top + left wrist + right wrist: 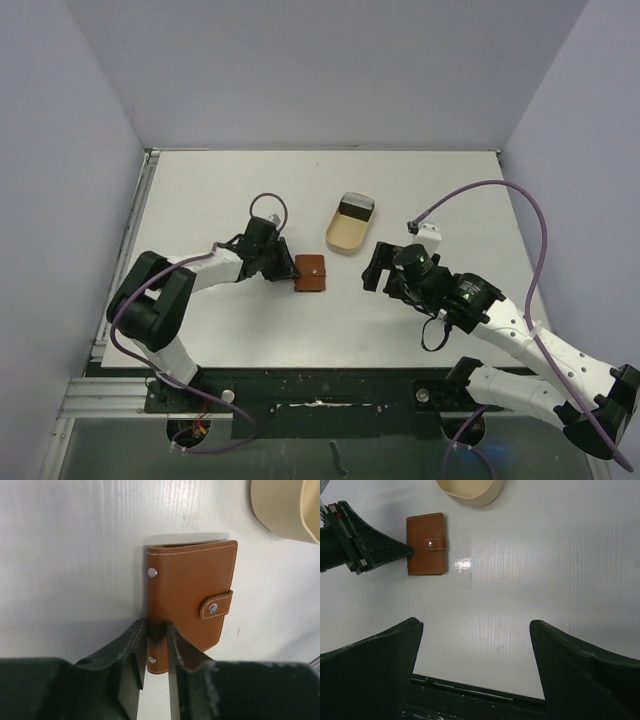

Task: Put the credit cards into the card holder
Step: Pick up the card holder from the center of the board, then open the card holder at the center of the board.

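A small, flat, reddish-brown leather card holder (311,272) lies on the white desk (200,200), roughly midway between the two arms and just near of a tan oval tray (338,238). It is closed, and its snap strap (216,604) is buttoned across the front.

The left hand (286,267) reaches in low from the left. In the left wrist view, this hand (152,650) is pinching the stitched spine edge of the card holder (192,595) about halfway along. One dark finger (131,647) sits on each side of that edge, and the rest of the leather lies flat on the desk. A curved rim of the tray (280,505) shows at the upper right, apart from the card holder.

The right hand (383,275) hovers to the right of the card holder, well apart from it. In its own camera the hand (476,650) is spread wide with only bare desk between its fingers (375,670). Beyond them are the card holder (426,543), the left hand (409,551) touching its left side, and the tray (470,492) at the top edge.

The credit cards (356,208) appear to sit in the far end of the tray, as a pale strip beside a dark band. They are too small to count.
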